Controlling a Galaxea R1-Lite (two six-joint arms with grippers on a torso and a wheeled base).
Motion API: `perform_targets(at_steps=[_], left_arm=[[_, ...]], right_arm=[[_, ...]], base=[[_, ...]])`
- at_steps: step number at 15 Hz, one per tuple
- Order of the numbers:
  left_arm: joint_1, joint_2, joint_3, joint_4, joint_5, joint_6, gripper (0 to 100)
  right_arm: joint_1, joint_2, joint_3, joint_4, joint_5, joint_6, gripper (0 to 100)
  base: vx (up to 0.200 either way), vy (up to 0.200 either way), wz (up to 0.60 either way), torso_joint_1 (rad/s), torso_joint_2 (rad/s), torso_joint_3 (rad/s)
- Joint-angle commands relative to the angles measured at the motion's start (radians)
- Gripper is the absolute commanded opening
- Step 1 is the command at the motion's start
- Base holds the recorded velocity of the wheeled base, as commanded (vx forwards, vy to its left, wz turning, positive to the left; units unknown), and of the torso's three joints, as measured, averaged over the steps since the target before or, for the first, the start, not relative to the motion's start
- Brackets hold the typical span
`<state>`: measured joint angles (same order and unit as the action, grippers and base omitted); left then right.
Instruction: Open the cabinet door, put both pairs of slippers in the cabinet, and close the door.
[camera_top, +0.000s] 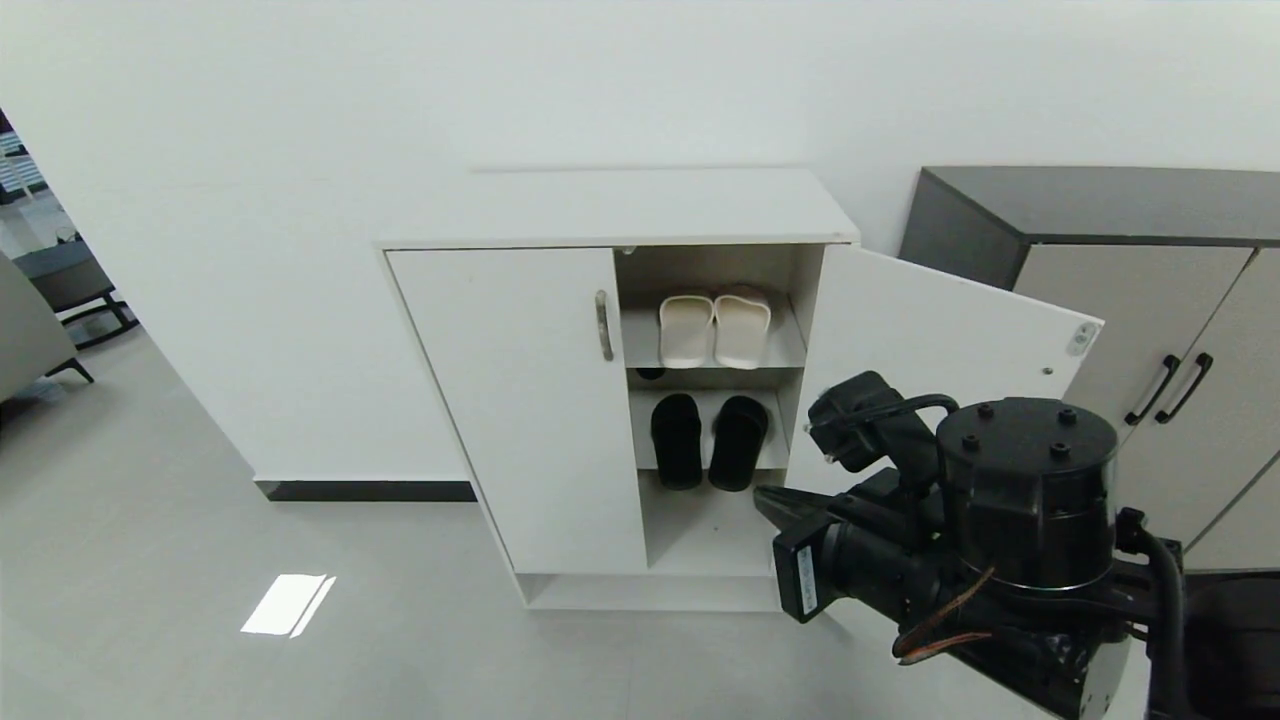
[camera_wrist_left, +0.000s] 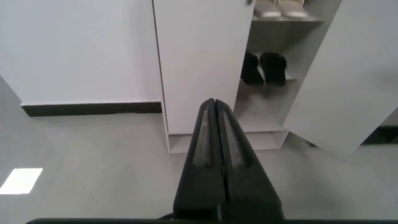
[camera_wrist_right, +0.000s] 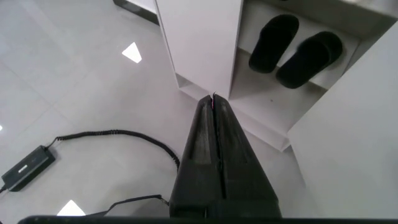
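Slippers of both pairs are lying inside the cabinet (camera_top: 620, 210), ahead of both tools. The right tool (camera_wrist_right: 213, 102) is holding its two fingers pressed together with nothing between them, and it is hanging low before the cabinet's open half, its tip pointing toward the bare bottom compartment. Just beyond and above that tip the black slippers (camera_wrist_right: 295, 50) are resting side by side on the lower shelf, toes inward, and the white slippers (camera_top: 714, 330) are sitting one shelf higher, also side by side. The open door (camera_top: 930, 340) is standing swung outward close beside the right tool, on its outer side; whether the tool is touching the panel cannot be told. The closed door (camera_top: 520, 400), with its slim metal handle (camera_top: 603, 325), is covering the other half of the cabinet, off to the inner side of the right tool's tip. The left tool (camera_wrist_left: 214, 106) is likewise showing its fingers shut tight on nothing, and it is hovering over the grey floor (camera_top: 150, 560) well back from the cabinet, aiming at the foot of the closed door. Under and behind the right tool a black cable (camera_wrist_right: 112, 134) is trailing across the floor to a small adapter (camera_wrist_right: 28, 165). A grey cupboard (camera_top: 1150, 330) is standing beyond the open door, farther out from the right tool.
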<state>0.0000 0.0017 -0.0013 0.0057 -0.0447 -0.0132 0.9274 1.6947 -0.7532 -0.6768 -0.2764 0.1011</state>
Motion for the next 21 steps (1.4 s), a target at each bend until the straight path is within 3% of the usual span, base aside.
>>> perform_targets(at_steps=[1, 9, 14, 21], left_arm=[[0.0, 0.0, 0.0, 0.0, 0.0, -0.001, 0], [0.0, 0.001, 0.0, 0.0, 0.0, 0.004, 0], [0.0, 0.0, 0.0, 0.0, 0.0, 0.002, 0], [0.0, 0.0, 0.0, 0.0, 0.0, 0.002, 0]], right_arm=[[-0.001, 0.005, 0.0, -0.001, 0.0, 0.0, 0], [-0.021, 0.031, -0.015, -0.001, -0.001, 0.0, 0], [-0.082, 0.033, -0.018, -0.038, -0.001, -0.003, 0], [-0.104, 0.046, -0.003, -0.081, -0.001, -0.009, 0]], base=[[0.0, 0.0, 0.0, 0.207, -0.5, -0.271], [0.0, 0.0, 0.0, 0.238, -0.52, -0.292], [0.0, 0.0, 0.0, 0.263, -0.56, -0.297], [0.0, 0.0, -0.09, 0.008, 0.0, 0.0]])
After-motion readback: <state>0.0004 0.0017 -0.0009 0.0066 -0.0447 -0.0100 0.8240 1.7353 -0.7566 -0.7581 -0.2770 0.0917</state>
